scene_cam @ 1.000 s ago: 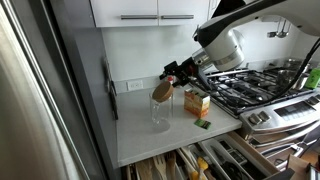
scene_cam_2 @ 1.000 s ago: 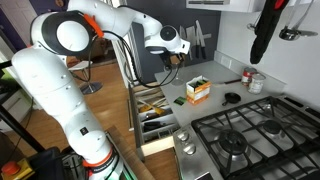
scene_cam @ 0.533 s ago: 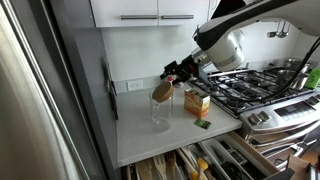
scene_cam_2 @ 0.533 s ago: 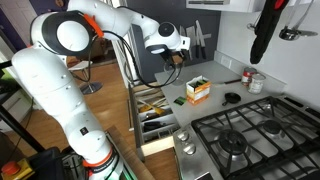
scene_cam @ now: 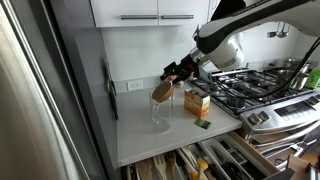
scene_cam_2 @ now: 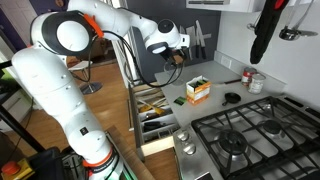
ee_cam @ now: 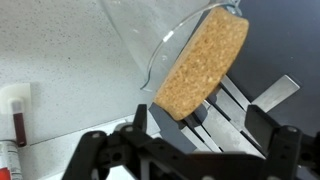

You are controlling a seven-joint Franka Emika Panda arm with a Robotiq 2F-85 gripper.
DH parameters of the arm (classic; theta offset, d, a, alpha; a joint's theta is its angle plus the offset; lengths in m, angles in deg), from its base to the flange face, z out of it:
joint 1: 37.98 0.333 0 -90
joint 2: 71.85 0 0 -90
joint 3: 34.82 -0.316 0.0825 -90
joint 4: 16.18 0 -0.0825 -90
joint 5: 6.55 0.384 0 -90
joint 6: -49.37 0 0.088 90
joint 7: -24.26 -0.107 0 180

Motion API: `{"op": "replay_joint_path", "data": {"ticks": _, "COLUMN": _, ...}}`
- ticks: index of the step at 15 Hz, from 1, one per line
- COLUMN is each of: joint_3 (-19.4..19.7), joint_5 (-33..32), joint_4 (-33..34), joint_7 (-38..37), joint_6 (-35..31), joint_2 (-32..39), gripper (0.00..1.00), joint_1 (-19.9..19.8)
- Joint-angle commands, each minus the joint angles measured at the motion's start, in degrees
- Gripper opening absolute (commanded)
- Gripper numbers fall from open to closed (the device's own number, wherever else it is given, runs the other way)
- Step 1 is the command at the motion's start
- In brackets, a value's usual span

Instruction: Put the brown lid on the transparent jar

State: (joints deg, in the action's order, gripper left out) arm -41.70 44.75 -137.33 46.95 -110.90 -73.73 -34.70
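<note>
In an exterior view the tool (scene_cam: 176,72) hangs just above and beside the brown lid (scene_cam: 161,91). The lid lies tilted across the mouth of the transparent jar (scene_cam: 160,115), one edge high and one low, not seated flat. The jar stands upright on the white table (scene_cam: 145,140), with an orange-yellow box (scene_cam: 197,102) near it. In an exterior view from another place the tool (scene_cam_2: 180,52) shows only as a dark shape at the arm's end, and the box (scene_cam_2: 198,90) lies well apart from it. I can make out jar and lid there. In the wrist view the tool (ee_cam: 193,125) is spread, its jaws standing wide to either side and pinching nothing. The cork-like lid (ee_cam: 200,62) leans on the glass rim of the jar (ee_cam: 140,35). The risk, as I judge it, is that the lid stays crooked: because it only rests on the rim, a nudge from the tool could slide it off onto the table, or drop its low edge inside. A hard push could also tip the jar. Count: one lid, one jar, one box, one tool.
</note>
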Motion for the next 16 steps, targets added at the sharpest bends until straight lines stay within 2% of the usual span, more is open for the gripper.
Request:
{"op": "replay_joint_path", "data": {"ticks": 1, "joint_3": 0.0, "joint_5": 0.0, "joint_4": 0.0, "joint_7": 0.0, "joint_6": 0.0, "joint_2": 0.0, "gripper": 1.00, "joint_1": 0.0}}
{"op": "replay_joint_path", "data": {"ticks": 5, "joint_3": 0.0, "joint_5": 0.0, "joint_4": 0.0, "joint_7": 0.0, "joint_6": 0.0, "joint_2": 0.0, "gripper": 1.00, "joint_1": 0.0}}
{"op": "replay_joint_path", "data": {"ticks": 8, "joint_3": 0.7, "joint_5": -14.8, "joint_4": -1.6, "joint_7": -1.9, "joint_6": 2.1, "joint_2": -2.3, "gripper": 1.00, "joint_1": -1.4}}
{"op": "replay_joint_path", "data": {"ticks": 9, "joint_3": 1.9, "joint_5": -19.5, "joint_4": -1.8, "joint_7": -2.7, "joint_6": 3.9, "joint_2": -3.3, "gripper": 1.00, "joint_1": -1.2}}
{"op": "replay_joint_path", "data": {"ticks": 11, "joint_3": 2.1, "joint_5": -27.8, "joint_4": -1.1, "joint_7": -3.5, "joint_6": 9.1, "joint_2": -4.8, "gripper": 1.00, "joint_1": -2.6}}
{"op": "replay_joint_path", "data": {"ticks": 12, "joint_3": 3.7, "joint_5": -29.8, "joint_4": -0.3, "joint_7": -3.2, "joint_6": 12.3, "joint_2": -5.5, "gripper": 1.00, "joint_1": -1.4}}
{"op": "replay_joint_path", "data": {"ticks": 16, "joint_3": 5.4, "joint_5": -30.1, "joint_4": 3.4, "joint_7": -0.1, "joint_6": 26.4, "joint_2": -7.4, "gripper": 1.00, "joint_1": 0.0}}
